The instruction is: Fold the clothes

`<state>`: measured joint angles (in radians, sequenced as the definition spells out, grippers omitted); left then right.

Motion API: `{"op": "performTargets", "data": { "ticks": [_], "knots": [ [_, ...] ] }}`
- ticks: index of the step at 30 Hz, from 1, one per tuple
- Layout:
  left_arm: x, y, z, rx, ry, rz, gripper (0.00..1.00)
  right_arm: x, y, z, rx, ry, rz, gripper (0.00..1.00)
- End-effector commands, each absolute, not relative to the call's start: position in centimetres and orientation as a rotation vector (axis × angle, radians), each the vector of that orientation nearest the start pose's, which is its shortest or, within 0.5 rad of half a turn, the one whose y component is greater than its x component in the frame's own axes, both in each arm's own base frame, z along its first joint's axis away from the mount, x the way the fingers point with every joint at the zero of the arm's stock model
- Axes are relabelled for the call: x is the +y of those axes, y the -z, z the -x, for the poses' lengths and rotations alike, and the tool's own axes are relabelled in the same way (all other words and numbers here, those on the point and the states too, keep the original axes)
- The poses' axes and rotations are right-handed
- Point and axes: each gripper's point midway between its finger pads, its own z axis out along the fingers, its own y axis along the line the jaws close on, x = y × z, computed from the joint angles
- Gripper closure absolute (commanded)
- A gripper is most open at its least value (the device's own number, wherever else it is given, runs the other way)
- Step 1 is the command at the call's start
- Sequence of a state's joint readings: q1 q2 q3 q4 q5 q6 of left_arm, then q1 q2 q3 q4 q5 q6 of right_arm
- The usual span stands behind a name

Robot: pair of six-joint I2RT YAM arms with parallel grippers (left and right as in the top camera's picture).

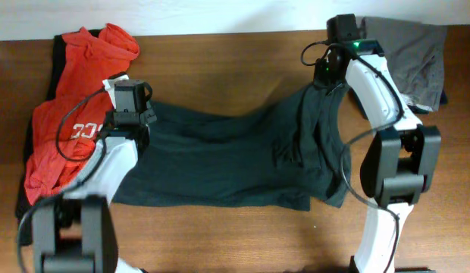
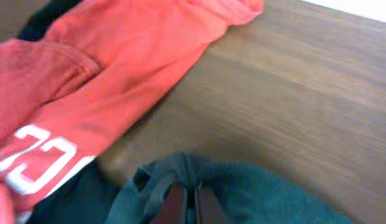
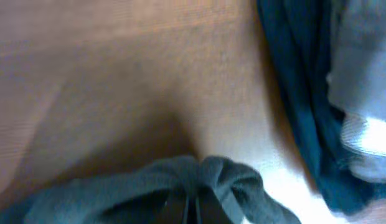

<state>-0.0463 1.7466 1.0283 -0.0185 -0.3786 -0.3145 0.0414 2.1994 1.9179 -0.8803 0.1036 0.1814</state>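
Observation:
A dark charcoal T-shirt lies stretched across the middle of the wooden table. My left gripper is shut on its left edge; the wrist view shows the fingers pinching bunched dark cloth. My right gripper is shut on its upper right corner; the right wrist view shows the fingers closed on gathered cloth. A red T-shirt with white letters lies crumpled at the left, also in the left wrist view.
A grey garment lies at the back right corner, with dark blue cloth beside it in the right wrist view. Another dark garment lies under the red shirt. Bare wood shows behind the shirt.

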Motion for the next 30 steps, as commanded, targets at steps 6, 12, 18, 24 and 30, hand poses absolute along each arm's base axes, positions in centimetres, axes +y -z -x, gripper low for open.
{"op": "performTargets", "data": {
  "ticks": [6, 12, 18, 24, 30],
  "knots": [
    [3.9, -9.2, -50.4, 2.090, -0.197, 0.376, 0.38, -0.9, -10.2, -55.7, 2.595, -0.041, -0.126, 0.89],
    [2.7, -10.8, -50.6, 2.168, -0.178, 0.251, 0.17, -0.9, -9.8, -54.7, 2.639, -0.043, -0.131, 0.67],
    [1.3, -9.6, -47.8, 2.435, -0.145, 0.139, 0.21, 0.5, -8.8, -52.0, 2.761, -0.145, -0.118, 0.65],
    [1.6, -7.6, -45.1, 2.574, -0.193, 0.095, 0.57, 0.8, -8.0, -49.5, 2.866, -0.159, -0.124, 0.66],
    [1.9, -5.8, -44.3, 2.643, -0.243, -0.012, 0.70, 1.0, -7.9, -48.8, 2.894, -0.171, -0.125, 0.67]
  ]
}}
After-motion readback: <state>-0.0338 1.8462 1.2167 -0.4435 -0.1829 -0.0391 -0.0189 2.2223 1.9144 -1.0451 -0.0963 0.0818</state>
